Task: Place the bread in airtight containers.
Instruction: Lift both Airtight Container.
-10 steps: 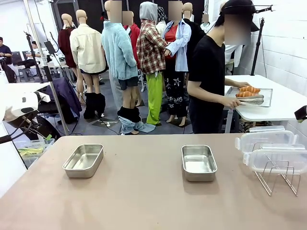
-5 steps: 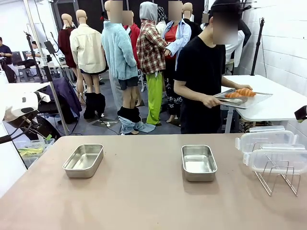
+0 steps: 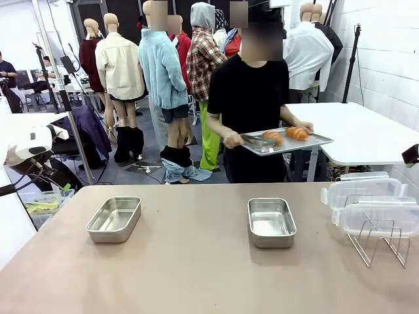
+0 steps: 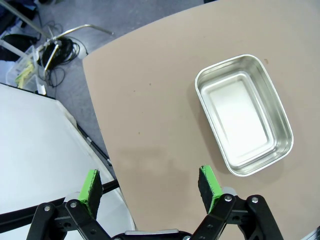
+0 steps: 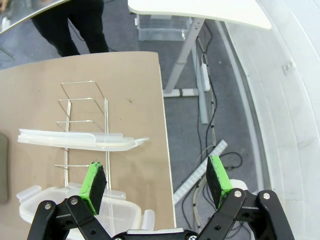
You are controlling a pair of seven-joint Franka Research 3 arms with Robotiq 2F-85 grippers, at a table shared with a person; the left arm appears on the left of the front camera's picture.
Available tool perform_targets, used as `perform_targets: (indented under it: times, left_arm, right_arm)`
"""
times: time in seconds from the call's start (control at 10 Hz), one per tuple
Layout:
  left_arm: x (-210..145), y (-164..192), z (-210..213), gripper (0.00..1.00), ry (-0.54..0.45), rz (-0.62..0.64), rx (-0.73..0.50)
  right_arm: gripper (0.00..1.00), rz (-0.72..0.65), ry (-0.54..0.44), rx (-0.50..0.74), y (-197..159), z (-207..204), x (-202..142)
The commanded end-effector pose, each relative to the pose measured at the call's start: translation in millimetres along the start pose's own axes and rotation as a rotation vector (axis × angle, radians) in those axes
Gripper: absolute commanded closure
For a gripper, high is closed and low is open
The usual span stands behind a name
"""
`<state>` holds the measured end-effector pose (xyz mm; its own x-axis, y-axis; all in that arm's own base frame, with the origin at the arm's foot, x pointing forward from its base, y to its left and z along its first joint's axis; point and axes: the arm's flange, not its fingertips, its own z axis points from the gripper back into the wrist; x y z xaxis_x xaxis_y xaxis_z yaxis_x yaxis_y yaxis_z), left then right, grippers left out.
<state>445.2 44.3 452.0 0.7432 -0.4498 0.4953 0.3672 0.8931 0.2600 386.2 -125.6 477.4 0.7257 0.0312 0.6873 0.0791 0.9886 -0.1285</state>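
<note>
Carrying 2 bread rolls (image 3: 298, 133) on a tray (image 3: 319, 139), person at far side.
Left gripper (image 4: 150, 182), right gripper (image 5: 156, 182) gape empty; lidless tins (image 3: 271, 226) await filling.

Cut off by right edge, front view: lids (image 3: 383, 216). Hidden below waist behind table (image 3: 196, 275): person (image 3: 252, 91). Too small for surface detail: bread (image 3: 298, 133) on tray (image 3: 315, 140), upper centre.

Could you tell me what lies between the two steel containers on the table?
In the front view, the table between the left container and the right container is bare.
</note>
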Motion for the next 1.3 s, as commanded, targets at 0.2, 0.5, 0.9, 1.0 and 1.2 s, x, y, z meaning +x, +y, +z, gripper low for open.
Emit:
perform_targets:
  times: [0.2,0.5,0.9,1.0,1.2]
  left_arm:
    - [-1.5,0.9,2.8,0.00,0.002,0.009,0.001]
    - [-1.5,0.9,2.8,0.00,0.002,0.009,0.001]
    - [-1.5,0.9,2.8,0.00,0.002,0.009,0.001]
    - [-1.5,0.9,2.8,0.00,0.002,0.009,0.001]
    - [-1.5,0.9,2.8,0.00,0.002,0.009,0.001]
  right_arm:
    - [0.00,0.012,0.002,0.000,-0.2,0.2,-0.2]
    - [0.00,0.012,0.002,0.000,-0.2,0.2,-0.2]
    - [0.00,0.012,0.002,0.000,-0.2,0.2,-0.2]
    - [0.00,0.012,0.002,0.000,-0.2,0.2,-0.2]
    - [0.00,0.012,0.002,0.000,-0.2,0.2,-0.2]
